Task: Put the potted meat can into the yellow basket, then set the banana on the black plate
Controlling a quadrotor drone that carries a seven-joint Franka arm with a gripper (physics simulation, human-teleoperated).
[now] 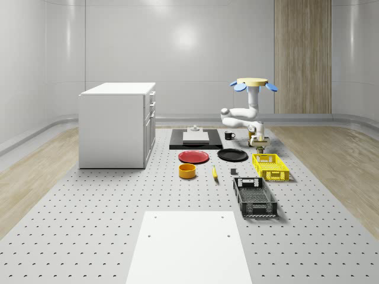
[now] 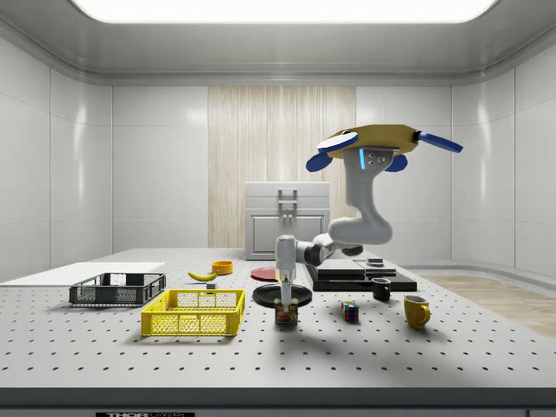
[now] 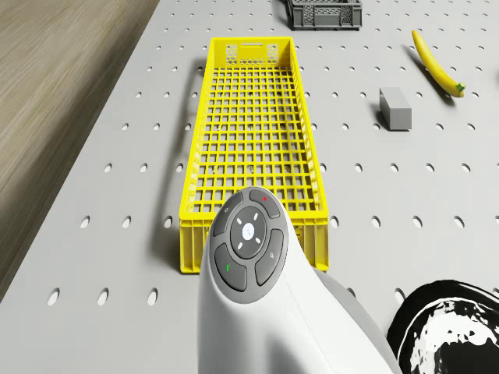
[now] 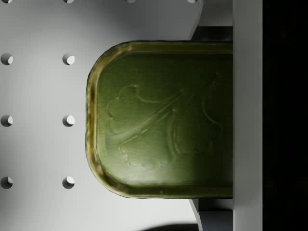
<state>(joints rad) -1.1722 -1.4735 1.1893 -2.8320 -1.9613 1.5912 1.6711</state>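
The potted meat can (image 4: 163, 118), seen green-lidded from above, stands between my gripper's (image 4: 211, 118) two fingers (image 4: 216, 12), which press on its opposite sides. In the side view the gripper (image 2: 287, 301) reaches straight down onto the can (image 2: 286, 315), low at the table. The can sits just off the short end of the yellow basket (image 2: 195, 313) (image 3: 253, 140), beside the black plate (image 1: 232, 155). The banana (image 1: 214, 173) (image 3: 438, 64) lies on the table past the plate. The drone (image 1: 256, 83) hovers off to the side of this spot, toward the mugs.
A black basket (image 1: 254, 197) lies beyond the yellow one. A red plate (image 1: 193, 157), an orange bowl (image 1: 187, 171) and a small grey block (image 3: 395, 108) are nearby. A cube (image 2: 350, 311), a yellow mug (image 2: 416, 310) and a black mug (image 2: 380, 289) stand behind. A white cabinet (image 1: 116, 124) is at the whole-scene view's left.
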